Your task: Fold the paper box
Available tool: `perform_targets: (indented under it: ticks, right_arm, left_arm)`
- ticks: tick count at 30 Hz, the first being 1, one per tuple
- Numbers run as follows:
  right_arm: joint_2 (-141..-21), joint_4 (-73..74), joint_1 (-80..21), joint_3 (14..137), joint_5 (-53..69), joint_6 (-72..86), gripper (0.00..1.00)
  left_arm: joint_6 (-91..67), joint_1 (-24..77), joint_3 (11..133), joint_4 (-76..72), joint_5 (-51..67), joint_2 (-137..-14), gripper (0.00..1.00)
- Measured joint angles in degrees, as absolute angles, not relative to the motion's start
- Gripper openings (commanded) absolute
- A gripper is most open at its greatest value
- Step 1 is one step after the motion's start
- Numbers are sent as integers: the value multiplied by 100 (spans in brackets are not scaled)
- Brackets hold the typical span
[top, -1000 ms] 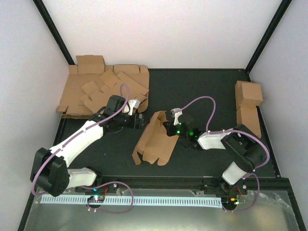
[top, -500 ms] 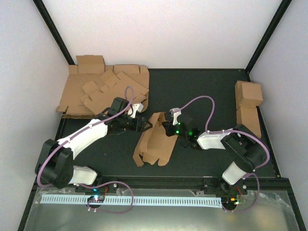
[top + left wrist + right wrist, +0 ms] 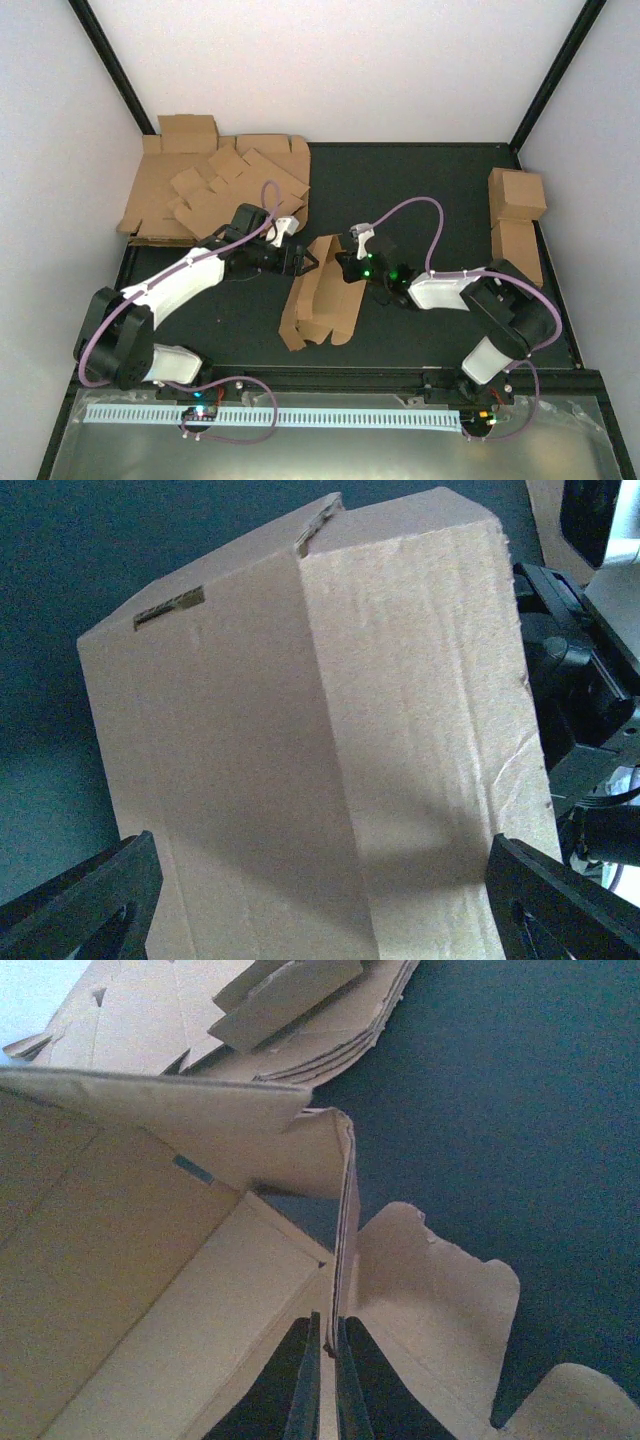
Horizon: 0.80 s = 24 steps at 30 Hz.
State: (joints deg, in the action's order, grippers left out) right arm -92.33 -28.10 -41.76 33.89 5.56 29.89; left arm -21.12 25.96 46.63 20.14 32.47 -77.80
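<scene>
Paper box (image 3: pixel 322 300) sits mid-tabletop (image 3: pixel 430 180), nearer the near edge, half-formed: one long wall upright, end flaps loose and splayed.

Right gripper (image 3: pixel 328 1360): jaws closed on the thin upright wall near its corner, pinching the board edge. Judged purpose: to pin that wall vertical so the carton cannot skate or collapse.

Left gripper (image 3: pixel 302 262): jaws spread wide, straddling the outer face of the far-left end without clamping it. It looks set to press or fold that panel inward.

Flat blanks (image 3: pixel 215 190) are stacked at the far left corner and finished cartons (image 3: pixel 517 215) along the right edge, both well apart from the work.
</scene>
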Motion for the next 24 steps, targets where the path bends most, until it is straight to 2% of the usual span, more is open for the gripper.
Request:
perform_targets:
  ticks: [13,24]
  right_arm:
    - [-9059,-2250,-4379,3726,213,2818,9]
    - [-8993,-2029,-4401,3760,91,2635,16]
  left_arm:
    - [-1949,2596,4665,2202,2891,-7994,85]
    - [-1920,2561,4558,2200,2762,-7924,78]
